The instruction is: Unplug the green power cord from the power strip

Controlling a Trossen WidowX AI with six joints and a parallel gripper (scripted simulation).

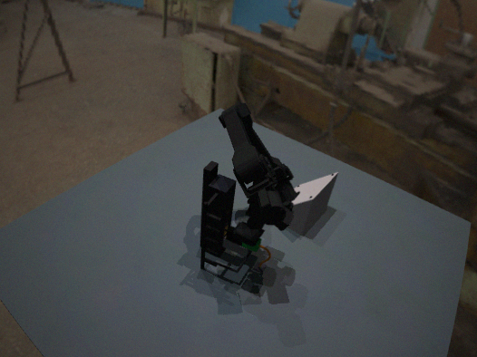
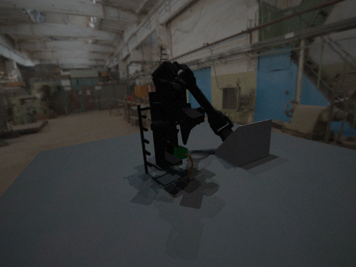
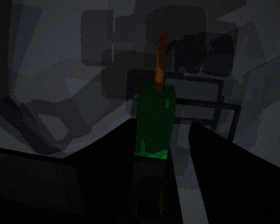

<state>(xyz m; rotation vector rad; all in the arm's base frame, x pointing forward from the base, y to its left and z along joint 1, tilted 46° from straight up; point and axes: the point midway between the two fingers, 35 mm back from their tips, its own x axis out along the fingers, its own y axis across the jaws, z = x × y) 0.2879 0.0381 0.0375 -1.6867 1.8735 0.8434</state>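
In the wrist view the gripper (image 1: 243, 234) (image 2: 179, 143) (image 3: 163, 127) stands part-spread, pinching nothing, the green plug (image 1: 252, 247) (image 2: 181, 152) (image 3: 155, 120) between its fingertips, cord (image 1: 269, 255) (image 2: 192, 165) (image 3: 160, 57) at twelve, its six-o'clock end lost in darkness.

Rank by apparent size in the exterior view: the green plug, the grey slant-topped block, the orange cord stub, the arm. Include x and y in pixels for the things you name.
1. Arm (image 1: 247, 162) (image 2: 206, 101)
2. Grey slant-topped block (image 1: 313, 206) (image 2: 248, 144)
3. Green plug (image 1: 250, 246) (image 2: 181, 152) (image 3: 156, 120)
4. Orange cord stub (image 1: 269, 254) (image 2: 192, 165) (image 3: 160, 60), a thin strand
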